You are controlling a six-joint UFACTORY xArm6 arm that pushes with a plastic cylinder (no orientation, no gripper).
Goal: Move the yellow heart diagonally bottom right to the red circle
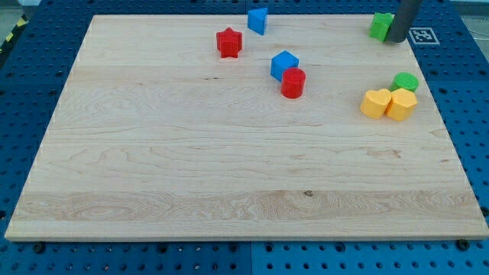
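The yellow heart (374, 103) lies at the view's right, touching a yellow hexagon (402, 104) on its right. The red circle (293, 82) stands left of them near the middle top, touching a blue cube (283, 65) above it. My tip (396, 40) is at the view's top right, against the right side of a green block (381, 25), well above the yellow heart.
A green round block (406, 82) sits just above the yellow hexagon. A red star (228, 43) and a blue triangle-like block (257, 21) lie at the top middle. The wooden board (229, 176) rests on a blue perforated table.
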